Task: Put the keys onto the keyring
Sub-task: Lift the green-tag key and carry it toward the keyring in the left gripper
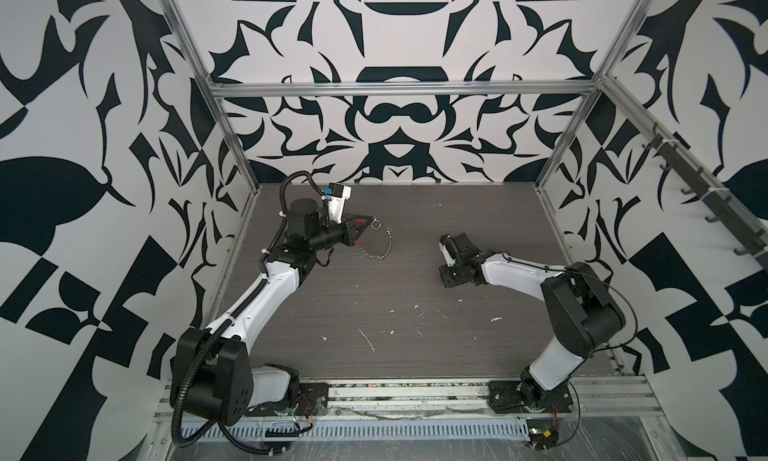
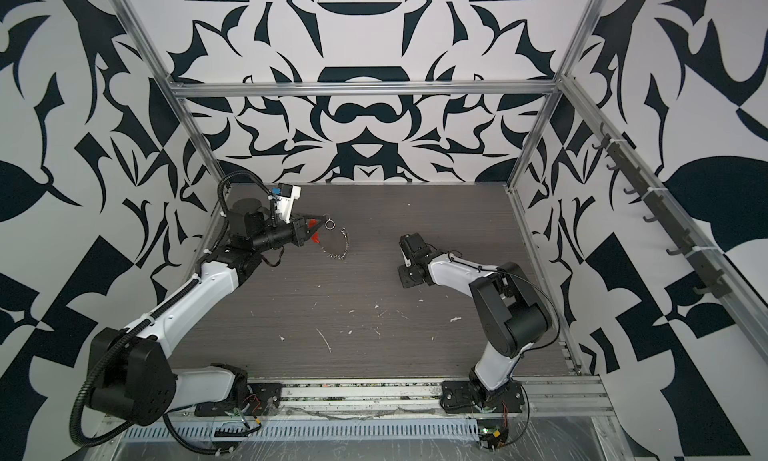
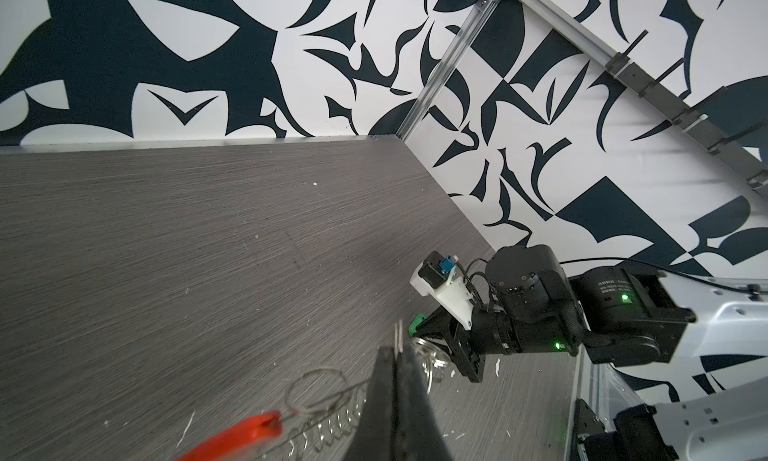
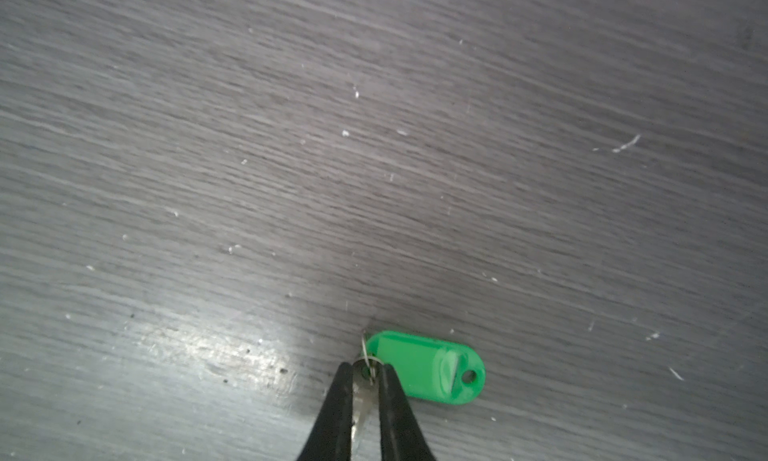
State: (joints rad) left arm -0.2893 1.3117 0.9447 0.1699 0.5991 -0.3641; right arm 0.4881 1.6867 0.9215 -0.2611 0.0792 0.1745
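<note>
**A:** Left side status?

**B:** I read the left pincer [image 3: 398, 351] as fully closed, nipping the wire of the large keyring loop strung with small silver metal rings [image 1: 390, 247]. Its curved red-orange plastic segment [image 3: 245, 432] sits just beside the fingers. The ringed stretch runs out beyond the tips. I can't tell if that stretch rests on the table.

**A:** Right side?

**B:** My right pincer [image 4: 365, 367] is narrow, pointing down at the grey wood-grain tabletop [image 4: 374, 147]. The tiny silver ring [image 4: 365, 346] of the bright green oblong plastic key tag [image 4: 428, 369] stands between the tips. I can't tell if it's clamped. The tag body lies flat just beside the tips.

**A:** Spacing?

**B:** The pincers are well apart. The tag is not yet on the loop.
</note>
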